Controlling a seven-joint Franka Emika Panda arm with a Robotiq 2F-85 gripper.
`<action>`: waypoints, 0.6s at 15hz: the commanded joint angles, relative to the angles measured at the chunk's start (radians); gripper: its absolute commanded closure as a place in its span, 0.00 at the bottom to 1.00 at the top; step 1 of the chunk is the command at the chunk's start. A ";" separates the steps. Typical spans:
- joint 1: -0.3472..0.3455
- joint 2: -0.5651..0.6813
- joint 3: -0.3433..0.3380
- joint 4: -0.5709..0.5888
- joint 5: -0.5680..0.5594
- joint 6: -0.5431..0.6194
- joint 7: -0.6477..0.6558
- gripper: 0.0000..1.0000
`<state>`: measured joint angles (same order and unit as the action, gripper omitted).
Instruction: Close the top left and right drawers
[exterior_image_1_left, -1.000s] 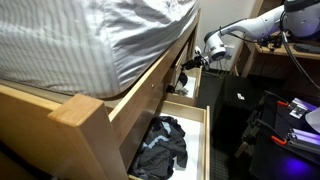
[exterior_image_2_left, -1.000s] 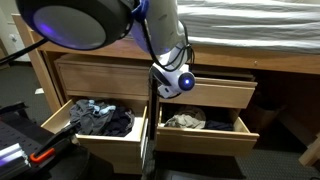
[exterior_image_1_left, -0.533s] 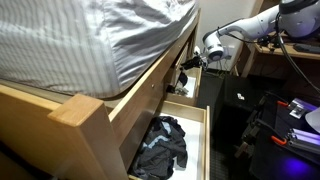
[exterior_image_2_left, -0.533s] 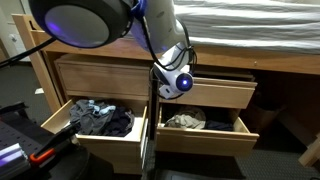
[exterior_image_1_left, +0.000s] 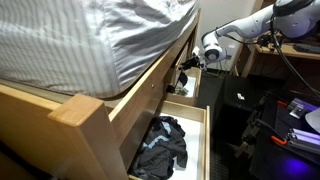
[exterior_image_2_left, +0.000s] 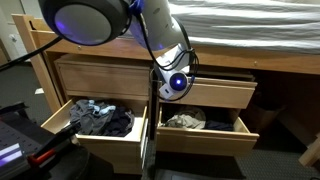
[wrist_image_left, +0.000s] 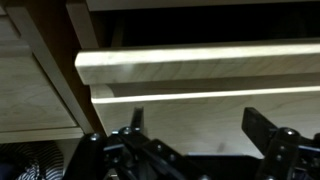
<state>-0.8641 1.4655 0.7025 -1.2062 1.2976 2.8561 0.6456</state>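
**Bed.** The grey-and-white striped mattress (exterior_image_1_left: 90, 40) lies on the light wooden bed frame (exterior_image_1_left: 85, 115). Both are cut off at the picture edges in both exterior views.

**Drawers.** Four drawers sit under the frame.
- The top right pale wooden drawer (exterior_image_2_left: 220, 94) stands partly pulled out, with a dark gap above its front.
- The top left pale wooden drawer (exterior_image_2_left: 100, 75) looks close to flush. Its exact gap cannot be made out.
- The lower left drawer (exterior_image_2_left: 105, 147) is open and holds dark crumpled clothes (exterior_image_2_left: 100, 120).
- The lower right drawer (exterior_image_2_left: 205, 136) is open and holds a light crumpled cloth (exterior_image_2_left: 185, 121).

**Arm.** In an exterior view the white robot arm (exterior_image_2_left: 165, 25) fills the near foreground. It hides the post between the two top drawers and the left end of the top right drawer.

**End effector.** The black Robotiq gripper (wrist_image_left: 200, 135) is cut off at the bottom of the wrist view.
- Its two fingers (wrist_image_left: 263, 128) stand wide apart.
- In an exterior view the gripper (exterior_image_2_left: 175, 85) is masked by its own wrist housing, so the fingers are not visible there.

**Relative position.**
- The front of the top right drawer spans the wrist view just beyond the fingertips.
- In an exterior view the gripper (exterior_image_1_left: 186, 68) sits at the far drawer front. Whether they touch cannot be determined.
- The top left drawer lies to the left of the gripper, apart from it.
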 joint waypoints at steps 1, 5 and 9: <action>0.002 0.000 -0.002 0.001 0.002 0.000 0.000 0.00; 0.067 0.000 -0.036 0.074 0.214 0.043 -0.215 0.00; 0.151 -0.001 -0.099 0.146 0.432 0.021 -0.433 0.00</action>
<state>-0.7908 1.4648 0.6586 -1.1318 1.5938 2.8756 0.3279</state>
